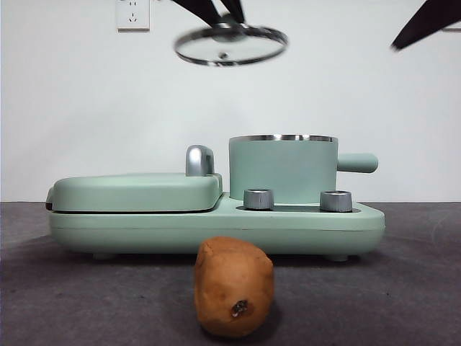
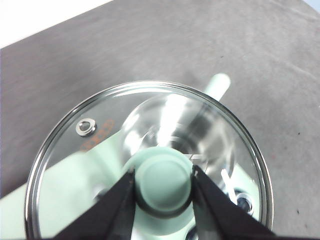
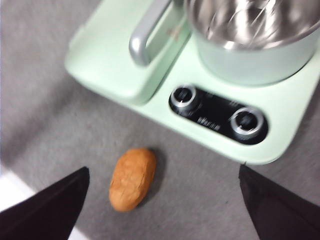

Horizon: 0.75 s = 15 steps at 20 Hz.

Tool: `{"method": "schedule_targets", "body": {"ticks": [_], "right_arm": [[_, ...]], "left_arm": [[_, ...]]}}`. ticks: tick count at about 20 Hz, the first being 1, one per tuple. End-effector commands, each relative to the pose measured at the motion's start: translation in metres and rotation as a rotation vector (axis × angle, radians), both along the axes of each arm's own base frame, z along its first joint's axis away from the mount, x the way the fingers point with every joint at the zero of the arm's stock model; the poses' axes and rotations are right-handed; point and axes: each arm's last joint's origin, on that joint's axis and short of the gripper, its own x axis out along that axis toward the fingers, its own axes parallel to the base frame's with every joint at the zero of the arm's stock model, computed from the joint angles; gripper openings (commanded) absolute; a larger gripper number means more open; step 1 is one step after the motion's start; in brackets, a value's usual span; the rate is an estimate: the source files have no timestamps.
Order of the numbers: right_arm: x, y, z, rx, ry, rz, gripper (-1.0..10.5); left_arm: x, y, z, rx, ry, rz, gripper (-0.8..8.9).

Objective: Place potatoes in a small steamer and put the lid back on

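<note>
The orange-brown potato lies on the dark table in front of the appliance. On the appliance's right side stands the mint green steamer, uncovered, its steel inside bare. High above it hangs the glass lid, tilted a little, with my left gripper shut on its mint knob. My right gripper is open, up in the air well to the right of the potato; in the front view it shows as a black tip at the top right.
The mint green appliance base has a flat griddle cover with a chrome handle on its left and two knobs in front. A white wall with a socket stands behind.
</note>
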Motion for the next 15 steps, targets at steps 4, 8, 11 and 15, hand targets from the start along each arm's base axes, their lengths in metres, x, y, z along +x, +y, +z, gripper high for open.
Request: {"method": "schedule_targets", "body": {"ticks": [4,8,11,15], "right_arm": [[0.010,0.059,-0.035,-0.097,0.180,0.060,4.8],[0.014,0.087,-0.060,-0.176,0.219,0.084,4.8],[0.017,0.102,-0.075,-0.197,0.253,0.093,4.8],[0.020,0.118,-0.094,-0.227,0.288,0.105,4.8]], "left_arm": [[-0.001,0.030,0.017,-0.008,-0.012,0.066,0.16],[0.004,0.041,0.017,-0.004,-0.007,0.098,0.16],[0.006,0.044,0.016,-0.003,-0.006,0.106,0.16],[0.008,0.047,0.016,-0.002,-0.007,0.115,0.16]]}}
